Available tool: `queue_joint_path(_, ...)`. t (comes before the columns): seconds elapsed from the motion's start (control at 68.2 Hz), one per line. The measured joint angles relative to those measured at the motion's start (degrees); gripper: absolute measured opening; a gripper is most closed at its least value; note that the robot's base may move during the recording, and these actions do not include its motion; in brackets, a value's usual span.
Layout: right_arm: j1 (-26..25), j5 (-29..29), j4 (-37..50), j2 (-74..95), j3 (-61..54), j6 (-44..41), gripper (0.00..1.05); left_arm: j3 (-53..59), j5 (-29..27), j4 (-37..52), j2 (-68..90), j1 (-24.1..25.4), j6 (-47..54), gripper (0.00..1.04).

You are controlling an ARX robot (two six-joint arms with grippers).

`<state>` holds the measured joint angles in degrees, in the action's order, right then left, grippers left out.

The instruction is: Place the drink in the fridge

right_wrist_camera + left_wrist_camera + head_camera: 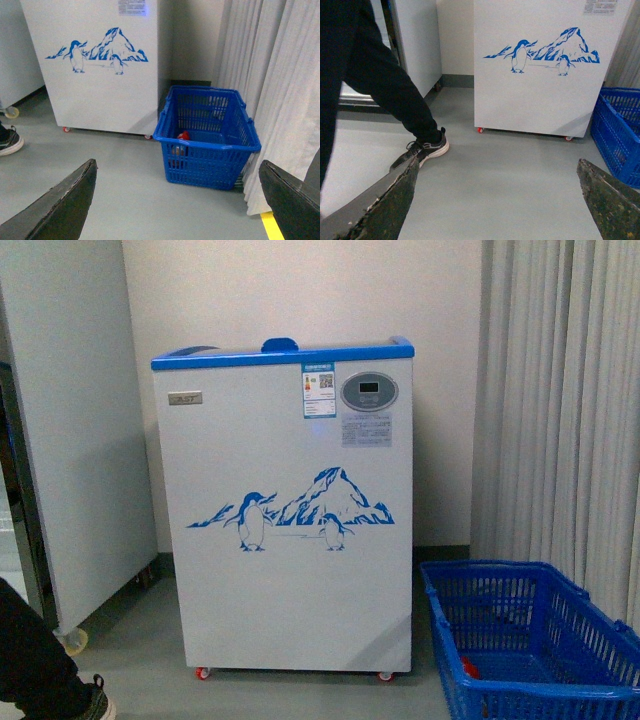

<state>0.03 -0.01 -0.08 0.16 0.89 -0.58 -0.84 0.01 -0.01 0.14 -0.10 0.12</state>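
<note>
Left claw [497, 169]: spread wide, nothing between its fingers [395, 200], touching nothing, over bare grey surface [510, 165]. Right claw [177, 167]: same, wide open and empty.

Near the left claw we see a person's dark-trousered leg [385, 85] and a black shoe [427, 150] planted on the surface.

Ahead of the right claw sits a blue mesh basket [207, 157] on the surface, close beside the fridge's right lower corner. Inside it is a small red-topped item [183, 135]; half hidden by the mesh, so we can't tell what it is. A yellow strip [272, 225] runs on the surface by the curtain [560, 400].

The fridge [285, 570] stands straight ahead on red casters [203, 673], back near the wall [300, 290], between the grey-white cabinet [70, 420] on its left and the basket and curtain on its right. It has a blue top rim [230, 359] with a blue handle [280, 344] and a blue penguin-and-mountain print [290, 510] on the front.

Writing on the fridge:
- A white-blue sticker with a QR code [319, 392].
- An oval grey display [369, 391] with a block of small print [366, 429] below it.
- A small nameplate [185, 398] at upper left.

We can't read any of this text; it is too small and blurred.
</note>
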Motion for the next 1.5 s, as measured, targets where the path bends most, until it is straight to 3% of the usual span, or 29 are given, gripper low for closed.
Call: queue_joint_path(1.496, 0.00, 0.00, 0.00, 0.00, 0.00, 0.00, 0.97, 0.00, 0.02, 0.00, 0.00, 0.00, 0.00, 0.97)
